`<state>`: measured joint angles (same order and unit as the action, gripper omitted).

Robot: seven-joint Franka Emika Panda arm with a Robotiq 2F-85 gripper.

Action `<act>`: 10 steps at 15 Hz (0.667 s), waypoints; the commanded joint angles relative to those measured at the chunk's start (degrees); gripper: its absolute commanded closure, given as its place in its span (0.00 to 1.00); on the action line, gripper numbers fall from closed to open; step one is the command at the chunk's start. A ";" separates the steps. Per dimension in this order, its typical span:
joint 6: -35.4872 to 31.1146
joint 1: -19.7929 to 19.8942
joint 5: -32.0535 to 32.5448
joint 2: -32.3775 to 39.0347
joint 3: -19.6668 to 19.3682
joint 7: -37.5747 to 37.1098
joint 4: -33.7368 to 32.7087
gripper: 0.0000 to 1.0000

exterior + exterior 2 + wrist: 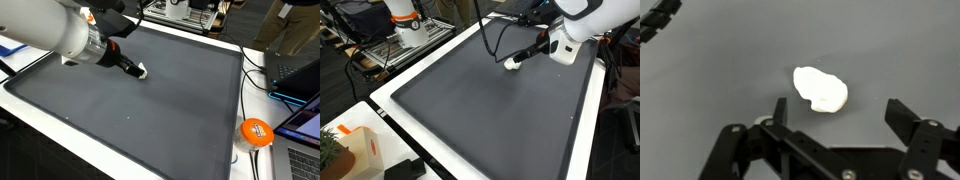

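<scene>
A small white lump (pixel 821 89) lies on the dark grey mat (pixel 720 70). In the wrist view my gripper (pixel 840 112) is open, its two black fingers spread wide, with the lump just ahead of the gap between them and apart from both. In both exterior views the gripper (pixel 137 69) (pixel 518 60) sits low over the mat at the white lump (pixel 143 72) (pixel 509 64), near the mat's far edge. Nothing is held.
The grey mat (pixel 140 110) covers a white-edged table (pixel 582 150). An orange round object (pixel 256 132) and laptops sit off the mat's side. Cables run along the edge (pixel 252 80). A second robot base (pixel 408 25) stands beyond the table.
</scene>
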<state>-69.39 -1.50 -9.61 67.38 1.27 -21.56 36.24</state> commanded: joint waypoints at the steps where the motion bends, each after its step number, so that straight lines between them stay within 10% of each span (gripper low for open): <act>1: -1.04 -1.13 1.36 2.15 -1.10 -2.09 -2.04 0.00; 10: -4.39 -1.22 4.02 4.19 -0.97 4.18 -2.11 0.00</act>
<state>-73.11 -2.80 -6.32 69.79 0.41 -19.45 36.02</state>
